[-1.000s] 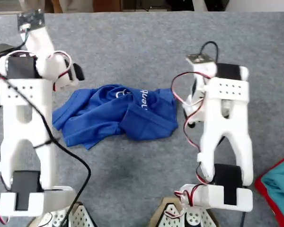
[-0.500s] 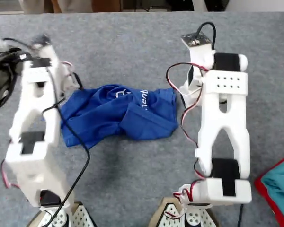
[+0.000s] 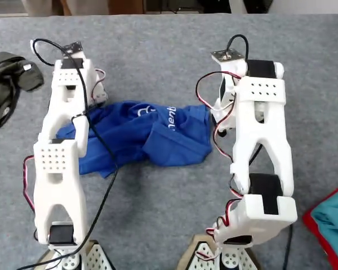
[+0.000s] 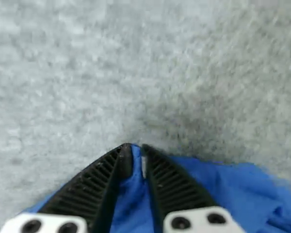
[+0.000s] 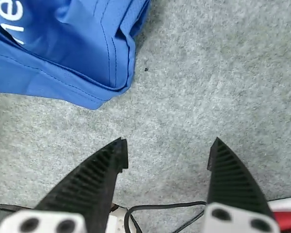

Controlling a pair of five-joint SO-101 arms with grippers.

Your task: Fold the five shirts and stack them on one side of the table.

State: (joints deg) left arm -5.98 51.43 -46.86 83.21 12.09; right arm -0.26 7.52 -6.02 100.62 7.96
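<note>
A crumpled blue shirt (image 3: 149,135) with white lettering lies in the middle of the grey table (image 3: 158,50). My left gripper (image 4: 135,149) is at the shirt's far left edge, shut on a fold of the blue fabric (image 4: 131,204); in the high view it (image 3: 92,100) sits under the left arm's wrist. My right gripper (image 5: 168,145) hangs open just above bare table, a little off the shirt's right hem (image 5: 111,73); from above it (image 3: 219,115) is beside the shirt's right edge.
A dark olive garment (image 3: 5,84) lies bunched at the left table edge. A teal shirt (image 3: 333,216) with red cloth under it pokes in at the lower right corner. Bare grey table lies behind and in front of the blue shirt.
The left arm swung in from the left table edge toward the blue shirt's left edge, uncovering the olive garment. The right arm shifted slightly farther back.
</note>
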